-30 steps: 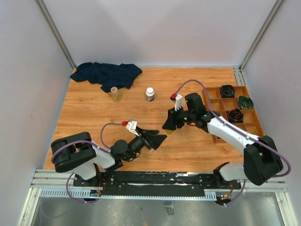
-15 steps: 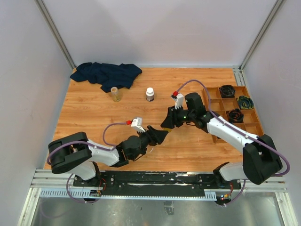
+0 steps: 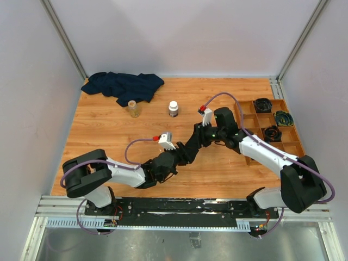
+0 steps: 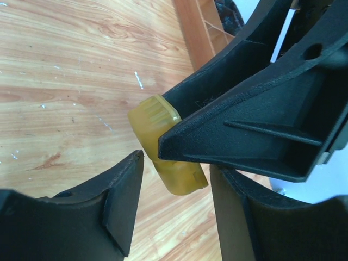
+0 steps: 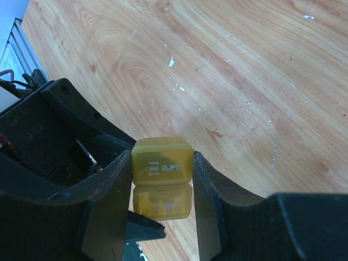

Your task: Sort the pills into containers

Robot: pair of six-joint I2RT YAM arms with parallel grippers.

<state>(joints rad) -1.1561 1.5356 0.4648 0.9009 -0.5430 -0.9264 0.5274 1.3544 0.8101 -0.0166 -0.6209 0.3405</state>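
My right gripper (image 5: 163, 166) is shut on the flat translucent yellow case (image 5: 162, 185), which has white print on its lid and hangs above the table's middle. In the top view my left gripper (image 3: 190, 148) has come in to meet the right gripper (image 3: 199, 139). In the left wrist view the left gripper (image 4: 176, 176) stands open, with the case's lower end (image 4: 179, 178) between its fingers and a gap on each side. The amber vial (image 3: 132, 108) stands upright at the back left. No pills show in any view.
A white-capped bottle (image 3: 173, 109) stands behind the grippers. A dark blue cloth (image 3: 122, 86) lies at the back left, just behind the vial. The brown wooden compartment tray (image 3: 244, 109) with coiled black items sits at the right edge.
My left arm has stretched right and down until its jaws straddle the case, and they have narrowed. The right gripper has kept its hold and barely moved.
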